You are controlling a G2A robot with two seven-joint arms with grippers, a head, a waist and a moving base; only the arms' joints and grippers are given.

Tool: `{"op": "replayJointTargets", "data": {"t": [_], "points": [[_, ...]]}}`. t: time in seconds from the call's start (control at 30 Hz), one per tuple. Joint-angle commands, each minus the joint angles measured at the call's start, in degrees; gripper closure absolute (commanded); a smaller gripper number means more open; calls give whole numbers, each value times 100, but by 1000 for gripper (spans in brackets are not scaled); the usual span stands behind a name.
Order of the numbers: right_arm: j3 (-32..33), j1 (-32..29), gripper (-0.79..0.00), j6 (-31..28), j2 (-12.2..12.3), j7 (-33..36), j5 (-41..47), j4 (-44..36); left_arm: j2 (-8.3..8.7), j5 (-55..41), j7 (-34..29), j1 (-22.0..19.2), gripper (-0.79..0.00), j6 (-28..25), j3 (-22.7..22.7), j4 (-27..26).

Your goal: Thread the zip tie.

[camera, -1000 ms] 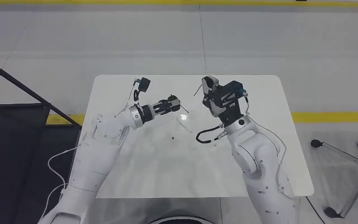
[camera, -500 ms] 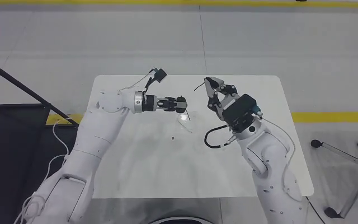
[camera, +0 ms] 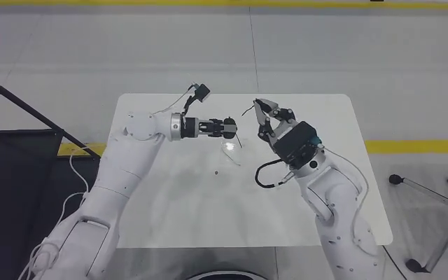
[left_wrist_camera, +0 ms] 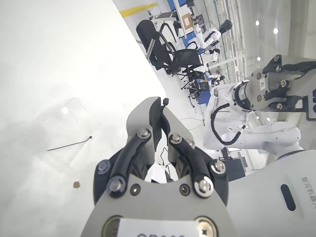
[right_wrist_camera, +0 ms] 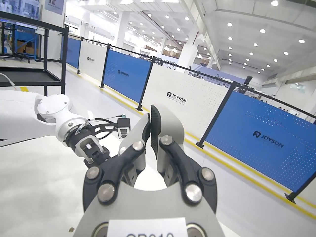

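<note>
Closing the gap risks a miss: left gripper (left_wrist_camera: 161, 108) pinches the zip tie and right gripper (right_wrist_camera: 151, 118) a separate thin dark strand; its tail may flex.

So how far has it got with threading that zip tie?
Pickup looks done: the left gripper is shut on a black zip tie, head poking past its fingertips. In hand: the right gripper is shut on a thin dark strand, likely a tail end. Still to do: the grippers are apart in the top view, so nothing is threaded yet. A second tie lies on the table.
</note>
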Motion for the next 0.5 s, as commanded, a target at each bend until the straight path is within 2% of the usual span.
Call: {"op": "replayJointTargets", "data": {"t": [0.0,0.23,0.47], "points": [[-41,35,0,-75,16,-313,-115,99,-1,-154,-198,-85,0,44,61,-2],[-63,106,0,-269,78,-1091,-403,403,6,-555,-475,-360,0,320,519,-82],[-45,123,0,-272,141,-1293,-745,530,24,-801,-448,-586,0,292,960,51]]}}
